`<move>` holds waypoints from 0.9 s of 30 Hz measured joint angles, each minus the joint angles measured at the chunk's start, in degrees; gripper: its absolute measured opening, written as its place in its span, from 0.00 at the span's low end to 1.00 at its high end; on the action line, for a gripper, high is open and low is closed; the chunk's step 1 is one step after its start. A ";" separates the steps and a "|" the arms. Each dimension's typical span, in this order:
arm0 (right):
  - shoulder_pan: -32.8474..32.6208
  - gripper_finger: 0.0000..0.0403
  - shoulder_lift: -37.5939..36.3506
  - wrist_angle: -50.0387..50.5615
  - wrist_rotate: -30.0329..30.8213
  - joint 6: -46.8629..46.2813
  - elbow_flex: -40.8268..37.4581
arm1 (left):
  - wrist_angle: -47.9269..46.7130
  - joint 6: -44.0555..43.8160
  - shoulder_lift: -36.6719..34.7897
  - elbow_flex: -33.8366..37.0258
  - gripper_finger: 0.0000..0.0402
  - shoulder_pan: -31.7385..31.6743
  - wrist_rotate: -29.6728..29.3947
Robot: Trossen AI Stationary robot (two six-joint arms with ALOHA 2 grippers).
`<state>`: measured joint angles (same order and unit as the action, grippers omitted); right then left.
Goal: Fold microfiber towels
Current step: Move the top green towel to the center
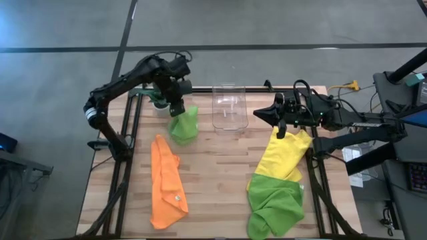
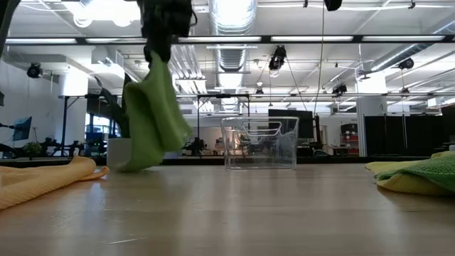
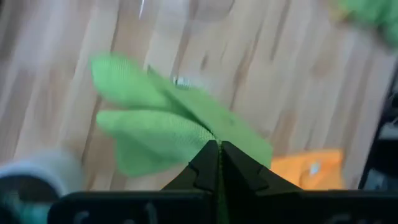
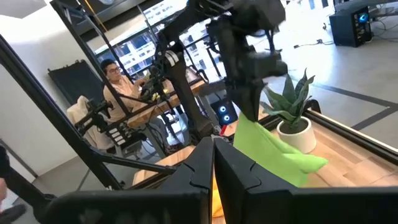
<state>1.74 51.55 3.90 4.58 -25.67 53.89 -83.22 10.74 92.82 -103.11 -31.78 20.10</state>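
Note:
My left gripper [image 1: 177, 107] is at the table's far left, shut on a lime green microfiber towel [image 1: 183, 124] that hangs below it [image 2: 151, 117]. An orange towel [image 1: 167, 183] lies crumpled lengthwise on the table nearer the front left. A yellow towel [image 1: 287, 155] lies at the right, and a second lime green towel [image 1: 275, 203] lies over its near end. My right gripper [image 1: 259, 115] is held level above the table's far right, shut [image 4: 213, 149] on nothing. My left gripper pinches a bunched part of the lime green towel at its top [image 3: 208, 135] between its two fingers. The fingers come from above, slanting down. The towel hangs in loose folds below them, and its lower end [image 4: 297, 163] lies on the table.
A clear plastic bin [image 1: 230, 107] stands at the far middle of the table, between the two arms. A small potted plant [image 4: 292, 109] in a white pot stands at the far left corner, behind the hanging towel. Bare wood [image 1: 217, 173] shows in the middle.

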 joint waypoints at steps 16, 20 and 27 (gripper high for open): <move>0.01 0.02 0.00 0.14 -0.02 0.32 0.00 | 27.67 -15.10 -12.38 3.59 0.00 18.01 6.40; 0.02 0.02 0.00 0.23 -0.02 1.86 0.00 | 29.28 -21.02 -12.30 4.04 0.00 24.88 6.91; 0.02 0.02 0.00 0.31 0.00 3.21 0.00 | 31.62 -20.68 -9.11 4.15 0.00 30.10 5.69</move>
<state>1.76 51.55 4.21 4.58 -22.46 53.89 -51.60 -9.94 83.71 -98.96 -1.68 25.80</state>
